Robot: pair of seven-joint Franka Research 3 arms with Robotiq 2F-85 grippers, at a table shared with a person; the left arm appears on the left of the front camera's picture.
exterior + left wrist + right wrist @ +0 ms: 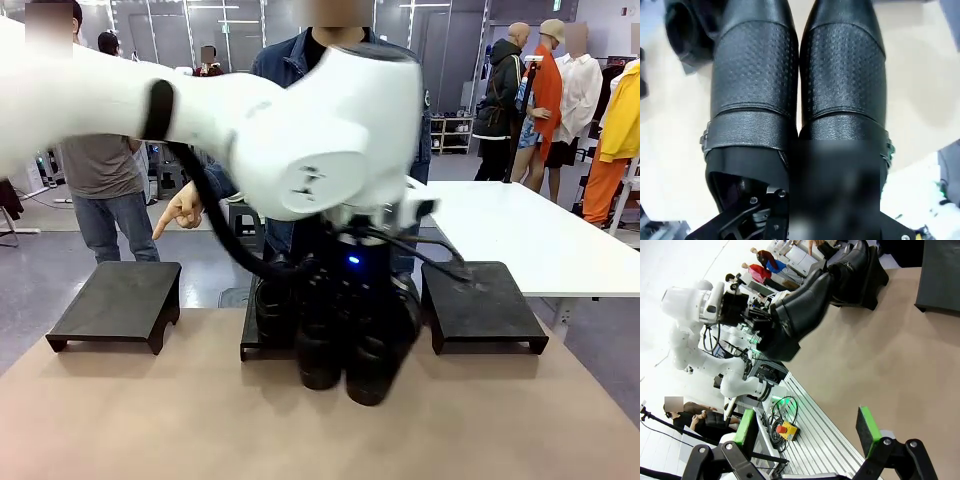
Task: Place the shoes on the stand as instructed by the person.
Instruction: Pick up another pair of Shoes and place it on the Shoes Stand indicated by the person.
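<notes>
desk (pixel 150 420): tan top
left stand (pixel 118 300): black, on desk
middle stand (pixel 262 335): black, bears a second pair (pixel 857 267)
right stand (pixel 482 305): black, on desk

Ahead of you a tan desk (pixel 120 420), grey glossy floor (pixel 60 265) past it, a white table (pixel 540 235) to your right, a low shelf (pixel 452 133) far back, ceiling strip lights (pixel 225 8) above the hall.
</notes>
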